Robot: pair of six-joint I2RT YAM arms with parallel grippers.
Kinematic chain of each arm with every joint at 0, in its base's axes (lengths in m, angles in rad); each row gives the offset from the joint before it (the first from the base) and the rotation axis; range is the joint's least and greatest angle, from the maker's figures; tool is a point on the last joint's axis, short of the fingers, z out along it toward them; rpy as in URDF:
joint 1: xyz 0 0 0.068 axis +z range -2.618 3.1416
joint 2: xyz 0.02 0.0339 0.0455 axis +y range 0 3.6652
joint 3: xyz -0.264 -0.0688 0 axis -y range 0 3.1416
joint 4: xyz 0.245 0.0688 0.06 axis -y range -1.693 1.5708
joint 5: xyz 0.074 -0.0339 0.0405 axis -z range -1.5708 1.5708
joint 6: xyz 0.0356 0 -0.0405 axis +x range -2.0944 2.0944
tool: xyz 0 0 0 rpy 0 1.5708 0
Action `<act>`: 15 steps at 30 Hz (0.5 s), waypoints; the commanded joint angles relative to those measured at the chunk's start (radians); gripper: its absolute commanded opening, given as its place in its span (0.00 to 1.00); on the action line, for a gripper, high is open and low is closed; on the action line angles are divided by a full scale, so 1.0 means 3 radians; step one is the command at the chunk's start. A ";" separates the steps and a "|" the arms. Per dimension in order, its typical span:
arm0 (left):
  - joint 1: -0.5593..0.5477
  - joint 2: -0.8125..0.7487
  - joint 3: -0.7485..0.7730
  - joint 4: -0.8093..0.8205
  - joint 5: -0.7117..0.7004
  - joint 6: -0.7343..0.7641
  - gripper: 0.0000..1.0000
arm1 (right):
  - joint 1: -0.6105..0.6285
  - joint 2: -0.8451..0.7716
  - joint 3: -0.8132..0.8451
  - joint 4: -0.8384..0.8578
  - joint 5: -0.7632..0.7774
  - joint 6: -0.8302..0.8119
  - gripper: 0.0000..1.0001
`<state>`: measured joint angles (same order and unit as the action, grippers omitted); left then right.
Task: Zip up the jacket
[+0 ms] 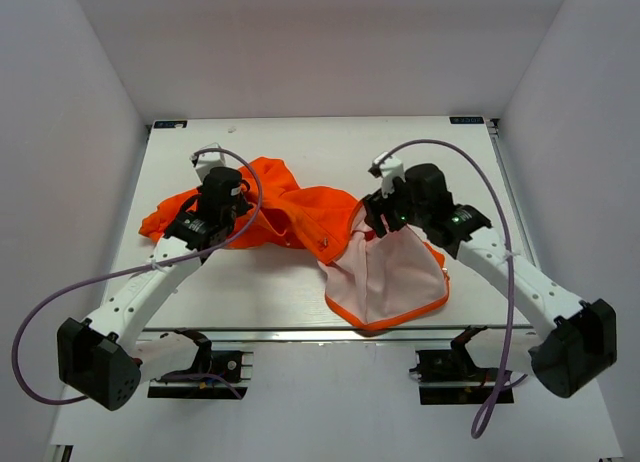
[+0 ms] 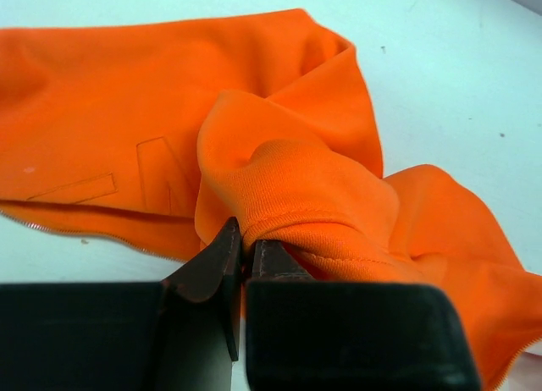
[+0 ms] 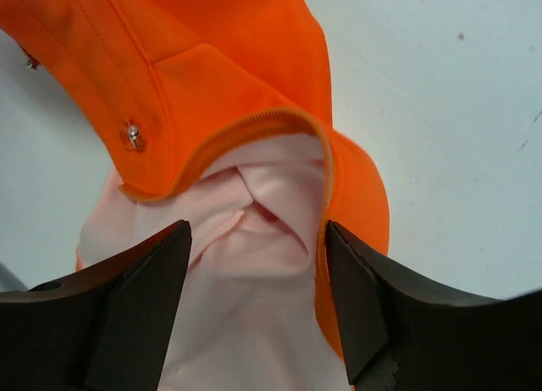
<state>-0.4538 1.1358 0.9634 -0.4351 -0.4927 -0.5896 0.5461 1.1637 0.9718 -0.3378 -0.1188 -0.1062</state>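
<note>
- Our left gripper (image 2: 244,239) pinches a ribbed orange fold of the jacket (image 1: 290,217), jaws nearly together.
- Our right gripper (image 3: 258,234) stands with jaws spread wide over the pink lining (image 3: 254,323), gripping nothing.
- We see the jacket crumpled on the table (image 1: 250,302), unzipped, 1 front panel turned lining-up.

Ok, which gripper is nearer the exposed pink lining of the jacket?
Right. The right gripper hangs open directly over the pink lining, at its upper edge; the left gripper is at the other end of the jacket, pinching a fold of it.
</note>
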 commanded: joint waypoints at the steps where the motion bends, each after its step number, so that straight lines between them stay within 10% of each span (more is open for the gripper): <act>1: 0.0009 -0.0054 0.0194 0.0060 0.0047 0.0119 0.00 | 0.0250 0.0242 0.0319 -0.0151 0.0821 -0.0576 0.72; 6: 0.0009 -0.0053 0.0322 0.0018 -0.0009 0.0191 0.00 | 0.0302 0.0186 0.0483 -0.0239 0.1434 -0.0918 0.77; 15: 0.0009 -0.0053 0.0434 0.0039 0.0021 0.0273 0.00 | 0.0440 0.0298 0.0447 -0.0202 -0.0001 -0.1676 0.89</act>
<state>-0.4538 1.1389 1.0428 -0.4408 -0.4808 -0.5274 0.6636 1.2011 1.0622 -0.3721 0.0509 -0.4904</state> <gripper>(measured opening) 0.135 0.893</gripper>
